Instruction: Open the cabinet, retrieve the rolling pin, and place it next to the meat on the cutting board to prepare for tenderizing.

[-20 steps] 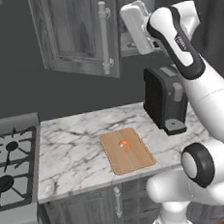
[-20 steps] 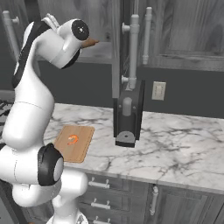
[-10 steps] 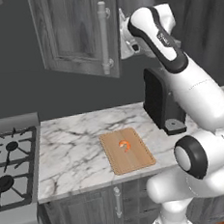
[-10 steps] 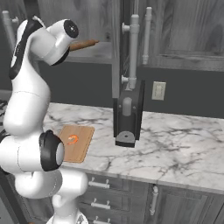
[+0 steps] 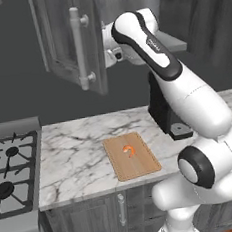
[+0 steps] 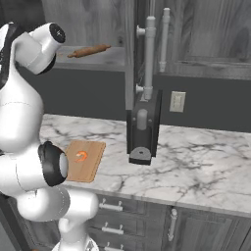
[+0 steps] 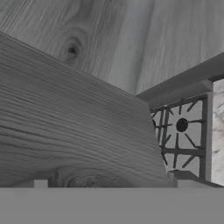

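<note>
Over the last second the arm has swung its wrist further left and in toward the open cabinet [image 5: 71, 47], so that the hand now sits just behind the edge of the opened left door. The gripper [image 5: 110, 47] is mostly hidden there in the left base view; its jaws stand wide apart and hold nothing. The hand view looks close along grey wood-grain cabinet panels, with a stove grate [image 7: 181, 131] and a sliver of marble beyond them. In the right base view the rolling pin [image 6: 89, 51] lies on the cabinet's bottom shelf, tilted slightly, just right of the arm's upper joint. Below, the cutting board [image 5: 143, 165] rests flat on the marble counter [image 5: 72, 157], and the meat [image 5: 128, 150] lies on the board near its middle. A dark appliance [image 6: 143, 128] stands on the counter to the right of the board, apart from it. The stove [image 5: 10, 168] adjoins the counter's left end.
</note>
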Motion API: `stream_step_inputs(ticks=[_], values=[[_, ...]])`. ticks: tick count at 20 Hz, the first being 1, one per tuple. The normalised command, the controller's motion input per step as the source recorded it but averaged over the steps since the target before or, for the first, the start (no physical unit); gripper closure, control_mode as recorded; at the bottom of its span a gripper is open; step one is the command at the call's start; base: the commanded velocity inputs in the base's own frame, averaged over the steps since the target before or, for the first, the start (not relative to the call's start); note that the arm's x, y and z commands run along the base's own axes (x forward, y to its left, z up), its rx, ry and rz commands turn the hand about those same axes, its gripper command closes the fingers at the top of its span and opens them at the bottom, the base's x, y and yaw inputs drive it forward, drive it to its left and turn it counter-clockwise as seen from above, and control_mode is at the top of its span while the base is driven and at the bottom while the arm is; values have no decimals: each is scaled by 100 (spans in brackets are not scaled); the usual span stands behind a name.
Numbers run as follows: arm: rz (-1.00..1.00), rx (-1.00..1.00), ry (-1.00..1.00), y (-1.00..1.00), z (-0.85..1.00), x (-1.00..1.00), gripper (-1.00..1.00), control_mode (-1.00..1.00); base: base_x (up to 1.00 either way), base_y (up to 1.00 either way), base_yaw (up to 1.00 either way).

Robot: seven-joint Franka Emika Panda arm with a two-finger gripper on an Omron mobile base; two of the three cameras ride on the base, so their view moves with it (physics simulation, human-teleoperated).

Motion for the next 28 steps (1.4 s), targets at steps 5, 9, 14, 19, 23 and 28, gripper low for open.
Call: stream_step_inputs(ticks=[5,9,14,19,23,28], values=[[7,-13,-19,95,-5,-54,-100,-100,0,0,0],[0,-16,-32,61,0,-40,-100,-100,0,0,0],[-4,-12,-21,0,0,-16,-100,-100,0,0,0],[-18,-11,-8,-52,1,6,-100,-100,0,0,0],[-25,-11,-1,-59,9,16,-100,-100,0,0,0],[-27,-12,0,-54,21,31,-100,-100,0,0,0]])
